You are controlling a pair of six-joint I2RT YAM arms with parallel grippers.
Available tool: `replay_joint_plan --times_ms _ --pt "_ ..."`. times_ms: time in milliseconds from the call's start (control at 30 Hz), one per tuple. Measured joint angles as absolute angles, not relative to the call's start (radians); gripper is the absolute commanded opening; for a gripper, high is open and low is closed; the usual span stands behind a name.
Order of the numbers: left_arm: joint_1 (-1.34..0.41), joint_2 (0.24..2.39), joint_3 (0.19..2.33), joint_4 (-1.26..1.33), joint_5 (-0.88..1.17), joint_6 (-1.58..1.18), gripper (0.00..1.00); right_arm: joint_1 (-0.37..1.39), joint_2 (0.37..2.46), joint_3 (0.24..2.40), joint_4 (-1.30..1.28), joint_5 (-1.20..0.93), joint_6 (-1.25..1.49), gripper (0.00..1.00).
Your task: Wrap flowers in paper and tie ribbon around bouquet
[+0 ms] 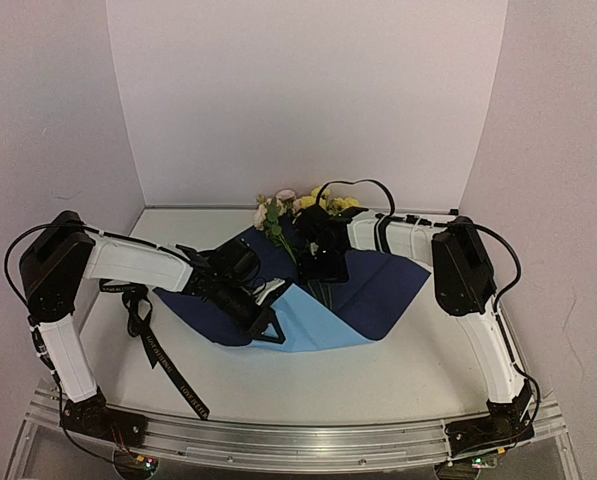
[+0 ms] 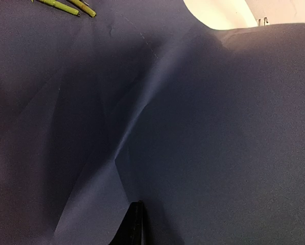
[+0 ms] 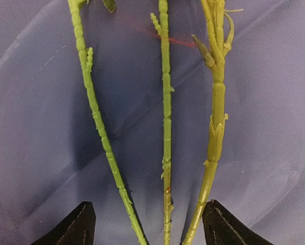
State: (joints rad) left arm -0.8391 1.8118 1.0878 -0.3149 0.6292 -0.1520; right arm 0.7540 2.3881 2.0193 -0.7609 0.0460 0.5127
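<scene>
The paper (image 1: 383, 285) lies spread on the table, navy face up, with a light blue flap (image 1: 313, 325) folded over at its near edge. The flowers (image 1: 290, 207) rest on it, blooms toward the back wall and stems pointing toward me. My right gripper (image 1: 328, 268) hovers open over the paper. In its wrist view three green stems (image 3: 166, 127) run between the fingertips of the gripper (image 3: 147, 206). My left gripper (image 1: 268, 325) is shut on a raised fold of the paper (image 2: 203, 127); its dark tip (image 2: 136, 209) shows under the sheet. The ribbon (image 1: 168, 360) lies loose at the left.
White walls close in the table on three sides. A metal rail (image 1: 298, 440) runs along the near edge between the arm bases. Bare tabletop (image 1: 428, 365) lies near right of the paper. Two stem ends (image 2: 65, 6) show at the top left of the left wrist view.
</scene>
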Motion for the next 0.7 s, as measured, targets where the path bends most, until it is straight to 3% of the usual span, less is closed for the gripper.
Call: replay_joint_plan --times_ms 700 --pt "-0.839 1.812 1.088 -0.314 0.627 -0.149 0.06 0.774 2.417 2.111 -0.754 -0.166 0.595 0.70"
